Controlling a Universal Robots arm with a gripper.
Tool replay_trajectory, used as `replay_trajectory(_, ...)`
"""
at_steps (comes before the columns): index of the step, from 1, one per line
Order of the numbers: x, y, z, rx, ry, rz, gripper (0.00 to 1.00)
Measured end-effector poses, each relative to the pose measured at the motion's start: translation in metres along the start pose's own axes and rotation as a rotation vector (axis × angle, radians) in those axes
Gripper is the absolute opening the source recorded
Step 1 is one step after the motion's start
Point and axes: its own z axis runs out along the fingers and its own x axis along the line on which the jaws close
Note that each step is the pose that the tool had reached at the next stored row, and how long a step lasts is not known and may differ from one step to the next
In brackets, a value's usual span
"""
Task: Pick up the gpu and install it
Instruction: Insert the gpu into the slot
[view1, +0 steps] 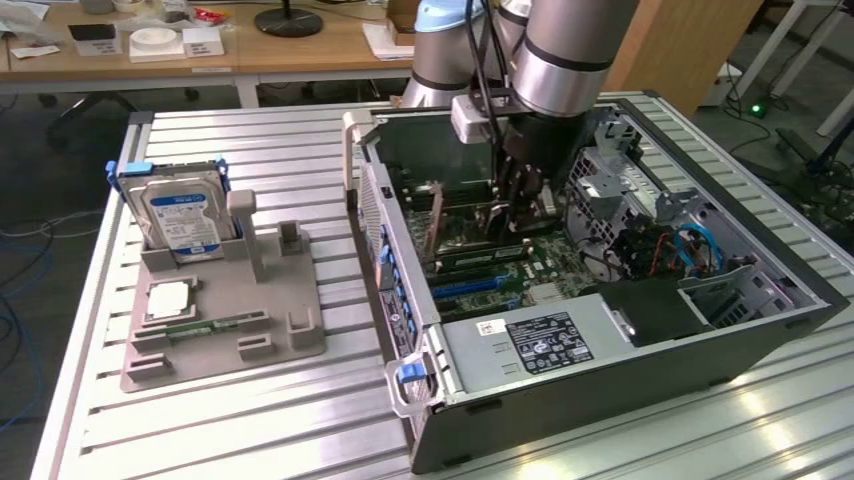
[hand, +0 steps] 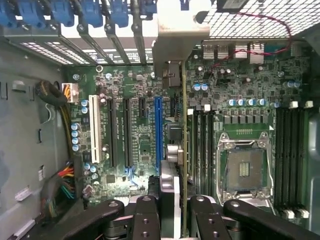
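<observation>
**GPU held over motherboard, inside case**

Hand (hand: 170, 210) clamped on the gpu (hand: 183, 150), which stands edge-on above the motherboard (hand: 240, 120) inside the open computer case (view1: 627, 390). Case lies on a ribbed aluminium worktop (view1: 267, 420) beside a grey parts tray (view1: 220, 320) carrying a hard drive (view1: 180, 215). Wooden desks (view1: 267, 50) stand behind; cables (view1: 20, 260) on the floor.

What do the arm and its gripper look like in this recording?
The arm is built of thick silver-grey tube segments with a pale blue joint cap, and black cables run down it. A small white box sits at the wrist. The gripper is black; in the wrist view its linkage fingers are matte black bars with round pivot pins.
</observation>
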Motion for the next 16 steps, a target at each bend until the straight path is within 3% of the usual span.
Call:
replay_trajectory(6,0.003,0.0058,0.0097,-0.0078,-0.0001,0.000,0.28)
replay_trajectory(10,0.003,0.0073,0.0166,-0.0074,-0.0002,0.000,0.28)
replay_trajectory(13,0.003,0.0095,0.0186,0.0134,-0.0009,-0.003,0.28)
replay_trajectory(16,0.003,0.0121,0.0229,0.0160,-0.0011,-0.004,0.28)
